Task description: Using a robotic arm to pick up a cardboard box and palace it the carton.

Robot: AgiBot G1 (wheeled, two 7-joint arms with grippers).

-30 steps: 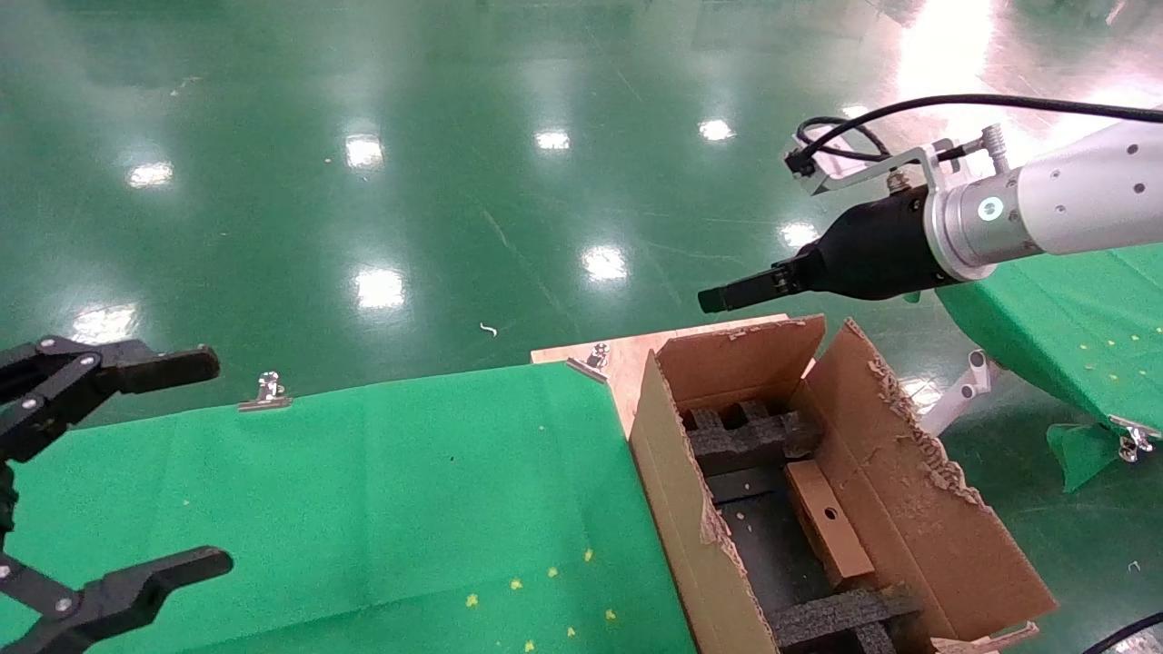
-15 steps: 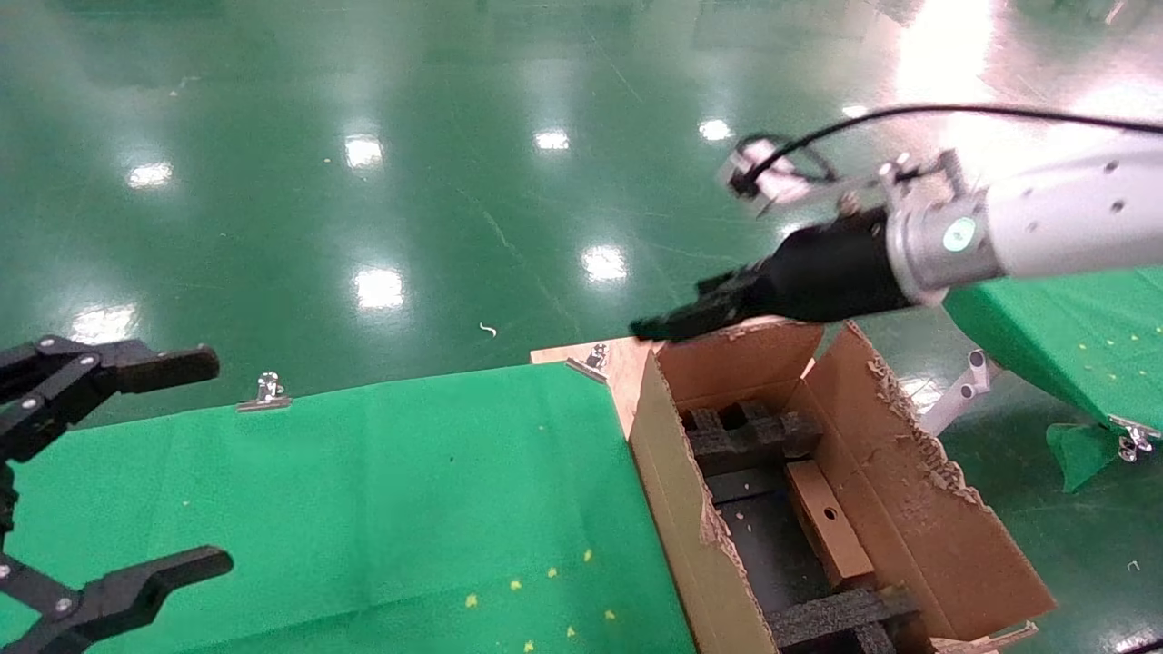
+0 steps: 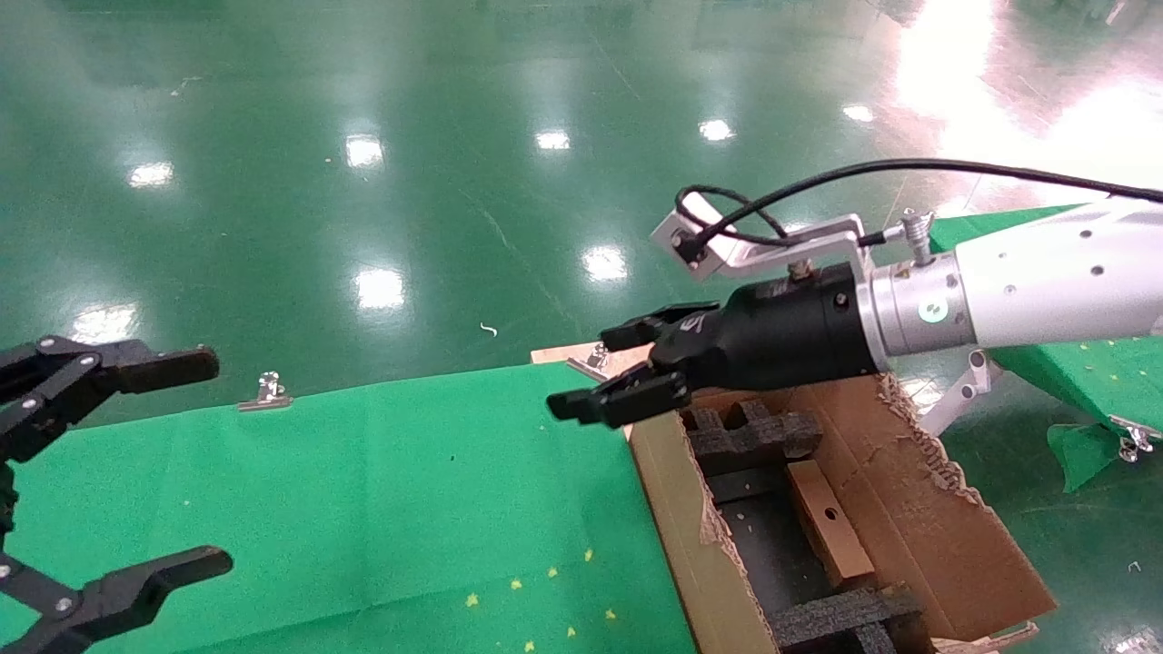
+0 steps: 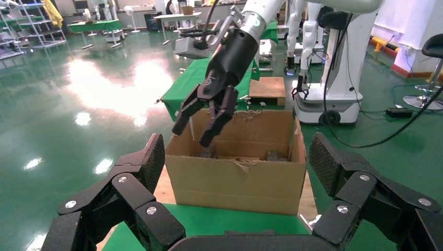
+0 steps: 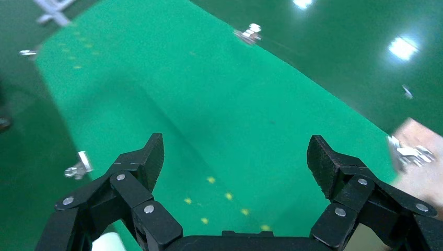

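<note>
The small brown cardboard box (image 3: 829, 531), with a round hole in its top face, lies inside the large carton (image 3: 672, 527) between black foam dividers. The white right arm reaches in from the right. Its black gripper (image 3: 595, 371) is open and empty, above the carton's far left corner and the edge of the green cloth. The right wrist view shows its fingers spread over the cloth (image 5: 235, 157). My left gripper (image 3: 204, 463) is open and empty at the left edge, far from the carton. The left wrist view shows the carton (image 4: 237, 180) and the right gripper (image 4: 191, 135) above it.
A green cloth (image 3: 363, 490) covers the table left of the carton, held by metal clips (image 3: 265, 392) on its far edge. A wooden board (image 3: 559, 352) lies under the carton. A second green-covered table (image 3: 1090, 354) stands at the right. Glossy green floor lies beyond.
The right arm has swung left and down, from above the carton's far flap to over its far left corner. Its fingers now show spread apart. The left gripper and the box have not moved.
</note>
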